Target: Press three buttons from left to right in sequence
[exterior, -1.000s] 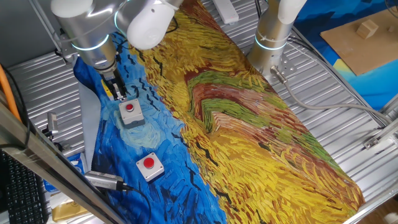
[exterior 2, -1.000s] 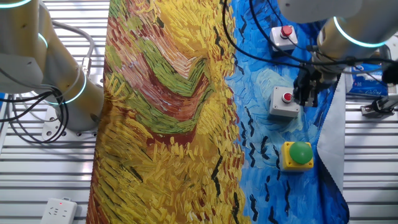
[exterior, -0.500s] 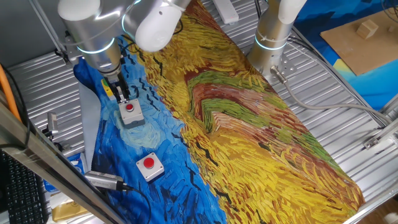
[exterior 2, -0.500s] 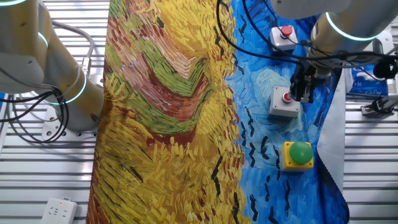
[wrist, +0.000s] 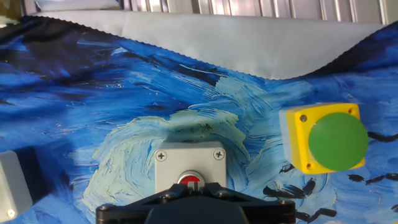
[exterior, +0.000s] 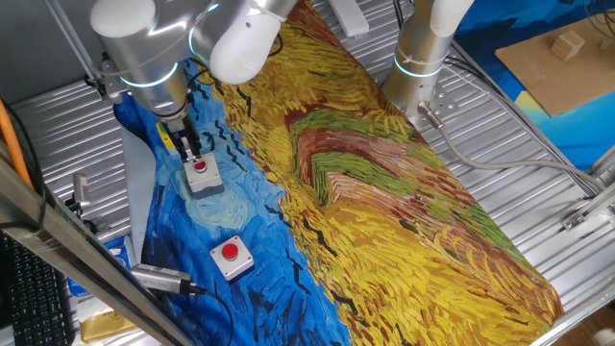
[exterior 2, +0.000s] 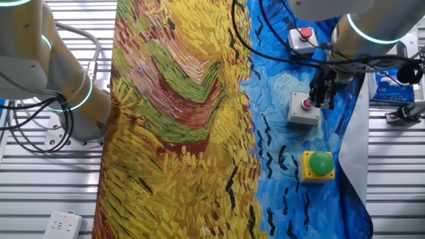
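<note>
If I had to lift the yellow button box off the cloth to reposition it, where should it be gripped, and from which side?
Grip the yellow box by two opposite flat side walls, coming straight down from above. The green cap is round and domed, and it moves when pressed, so it makes a poor hold. The box sits flat on the cloth, clear of the middle grey box.

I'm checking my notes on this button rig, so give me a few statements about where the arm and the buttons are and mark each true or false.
1. The gripper is over the middle red button. True.
2. The green button sits on a yellow box. True.
3. The jaws are over the green button. False: the green button sits apart, uncovered.
4. All three buttons rest on bare metal. False: they sit on the blue part of the painted cloth.
5. The far red button has a red cap on a pale box. True.
</note>
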You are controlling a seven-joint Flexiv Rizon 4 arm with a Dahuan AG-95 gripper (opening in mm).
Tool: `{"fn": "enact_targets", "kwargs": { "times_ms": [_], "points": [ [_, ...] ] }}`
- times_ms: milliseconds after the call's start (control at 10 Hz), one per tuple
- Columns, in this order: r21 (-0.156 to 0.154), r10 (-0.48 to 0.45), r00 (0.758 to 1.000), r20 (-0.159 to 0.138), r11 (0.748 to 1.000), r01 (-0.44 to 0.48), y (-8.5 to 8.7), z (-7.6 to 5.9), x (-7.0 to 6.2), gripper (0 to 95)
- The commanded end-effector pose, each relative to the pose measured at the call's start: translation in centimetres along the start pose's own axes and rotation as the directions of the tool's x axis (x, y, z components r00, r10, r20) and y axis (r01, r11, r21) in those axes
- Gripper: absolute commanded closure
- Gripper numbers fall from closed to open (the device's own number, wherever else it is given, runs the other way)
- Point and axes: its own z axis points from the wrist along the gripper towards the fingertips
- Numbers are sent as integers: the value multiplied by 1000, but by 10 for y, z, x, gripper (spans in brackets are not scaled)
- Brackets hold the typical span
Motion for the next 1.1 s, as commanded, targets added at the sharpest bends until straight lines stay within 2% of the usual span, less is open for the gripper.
{"fn": "enact_targets", "kwargs": {
  "times_ms": [100, 400, 800, 1100],
  "points": [
    [-1, -1, 1000, 2, 1000, 1, 1, 3, -1, 950],
    [-2, 0, 1000, 4, 1000, 0, 5, 6, 1, 950],
    [1, 3, 1000, 2, 1000, -3, 5, 23, -1, 950],
    [1, 4, 1000, -3, 1000, -4, 5, 27, -1, 950]
  ]
}}
